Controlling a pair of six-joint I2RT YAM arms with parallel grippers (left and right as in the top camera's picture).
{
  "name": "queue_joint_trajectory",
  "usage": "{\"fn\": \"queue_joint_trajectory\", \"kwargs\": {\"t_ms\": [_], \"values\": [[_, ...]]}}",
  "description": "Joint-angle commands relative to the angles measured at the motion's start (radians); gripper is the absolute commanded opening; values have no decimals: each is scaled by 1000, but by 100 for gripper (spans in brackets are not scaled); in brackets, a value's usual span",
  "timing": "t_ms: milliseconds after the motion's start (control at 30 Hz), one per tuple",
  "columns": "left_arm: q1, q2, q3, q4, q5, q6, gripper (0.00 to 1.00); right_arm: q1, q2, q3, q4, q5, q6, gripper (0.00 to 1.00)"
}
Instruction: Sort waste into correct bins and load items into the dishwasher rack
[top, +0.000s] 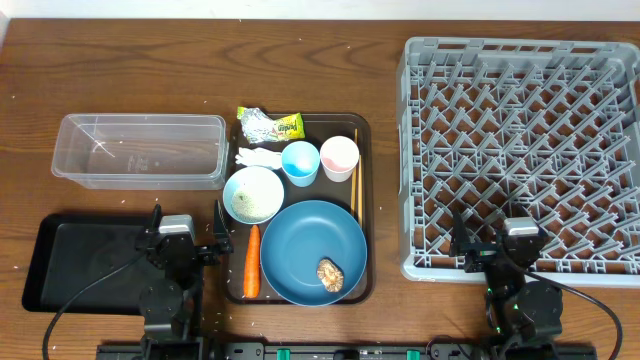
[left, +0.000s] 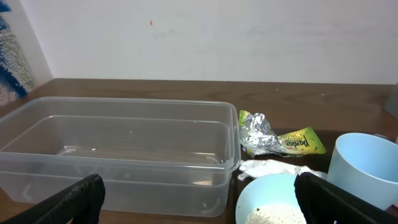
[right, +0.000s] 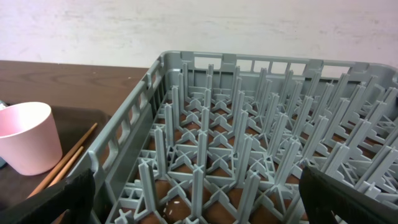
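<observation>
Both of my pincers are spread wide and pinching nothing: my left gripper hangs between the shallow black rectangular tray and the dark brown serving tray, looking out over the clear rectangular plastic tub, while my right gripper sits at the near edge of the large square grey pegged dishwasher rack. That split makes sense, I judge: the bins lie on my left and the rack on my right, with everything to be sorted crowded on the serving tray between. Nothing is sorted yet; tub, black tray and rack look bare. The crumpled silver and yellow-green wrapper and the white crumpled napkin lie at the far edge, just behind the light-blue bowl with white rice grains in it. The orange carrot lies along the near left rim, just beside the large blue round plate, which carries the small brown food lump. The small light-blue cup and small pinkish-white cup stand upright side by side, the pair of thin wooden chopsticks along the right rim. I would guess waste comes off first, so the dishes go into the rack clean.
</observation>
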Motion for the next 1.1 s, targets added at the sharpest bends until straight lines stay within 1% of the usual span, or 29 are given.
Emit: {"fn": "queue_joint_trajectory", "kwargs": {"t_ms": [0, 1000, 1067], "values": [[-1, 0, -16, -42, -20, 6, 98, -15, -5, -6, 2, 7, 14, 99], [-1, 0, -16, -42, -20, 6, 98, -15, -5, -6, 3, 17, 10, 99], [-2, 0, -16, -42, -15, -8, 98, -15, -5, -6, 3, 14, 10, 99]]}}
